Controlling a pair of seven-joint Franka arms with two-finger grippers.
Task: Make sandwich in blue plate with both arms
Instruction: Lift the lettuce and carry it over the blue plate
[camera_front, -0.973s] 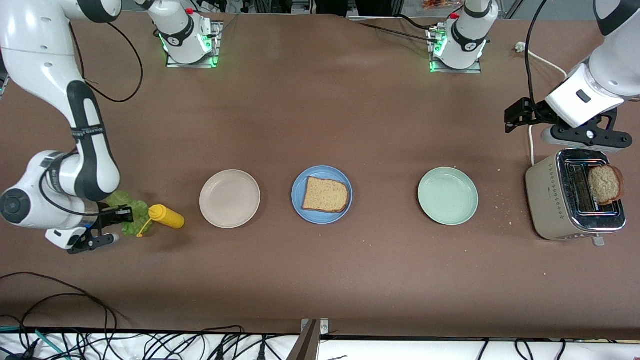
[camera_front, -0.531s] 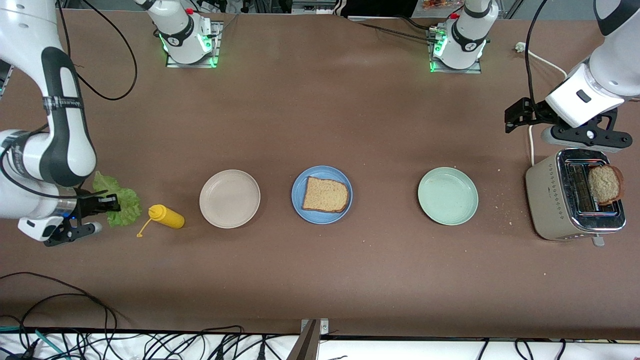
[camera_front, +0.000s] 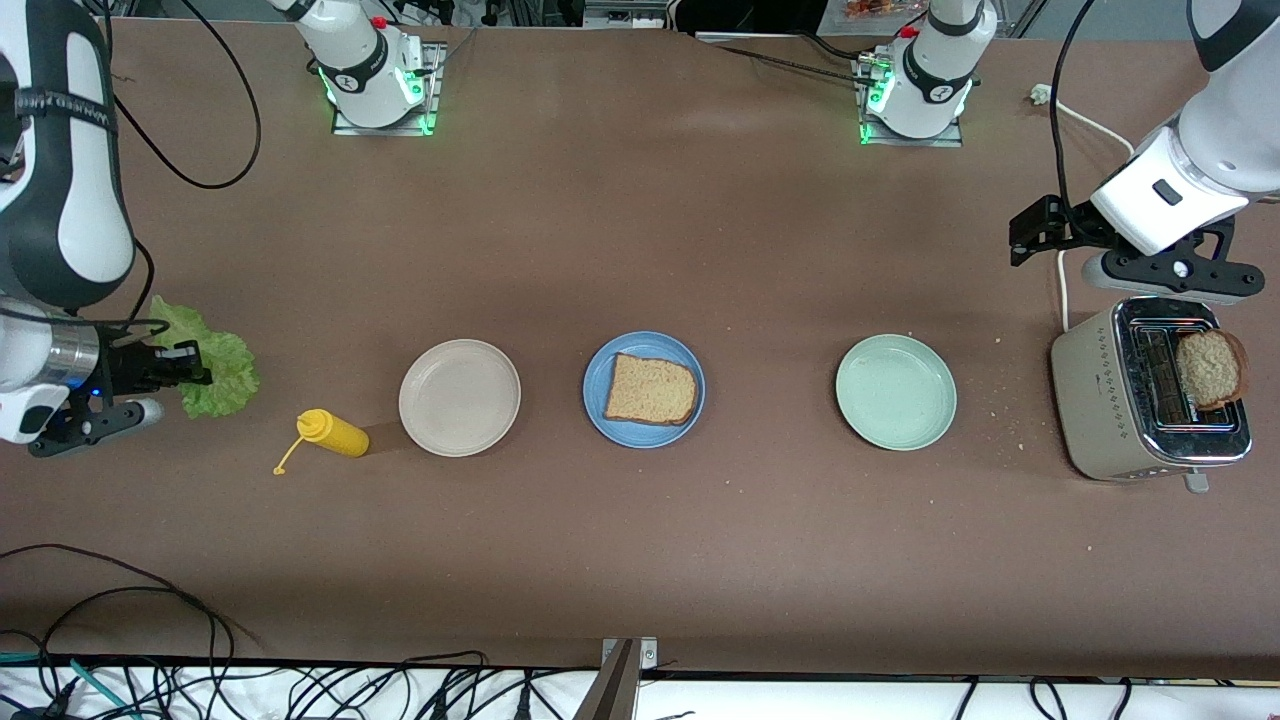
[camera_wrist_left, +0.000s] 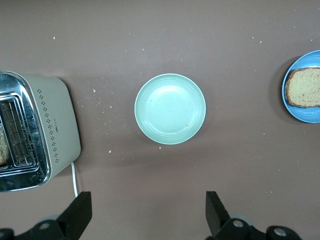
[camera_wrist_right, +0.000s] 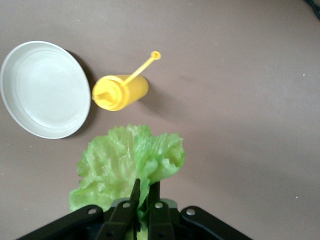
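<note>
While the right gripper (camera_front: 195, 377) hangs over the right arm's end of the brown surface (camera_front: 640, 560), its fingers are clenched on a crinkly green lettuce leaf (camera_front: 212, 372). A yellow squeeze bottle (camera_front: 334, 434) stands upright between those fingers and the cream-white plate (camera_front: 459, 397). Next along the row sits the round blue plate (camera_front: 644, 389), carrying one brown bread slice (camera_front: 650, 389), then a pale mint-green plate (camera_front: 895, 391). The left gripper (camera_front: 1160, 272) waits over a silver toaster (camera_front: 1140, 400) holding a second bread slice (camera_front: 1210, 367).

From the left wrist, its black fingers (camera_wrist_left: 80, 212) stand spread wide and empty, with the mint plate and toaster below.

From the right wrist, the leaf fans out from the pinched fingers (camera_wrist_right: 131, 205), bottle and cream plate just past it.
</note>
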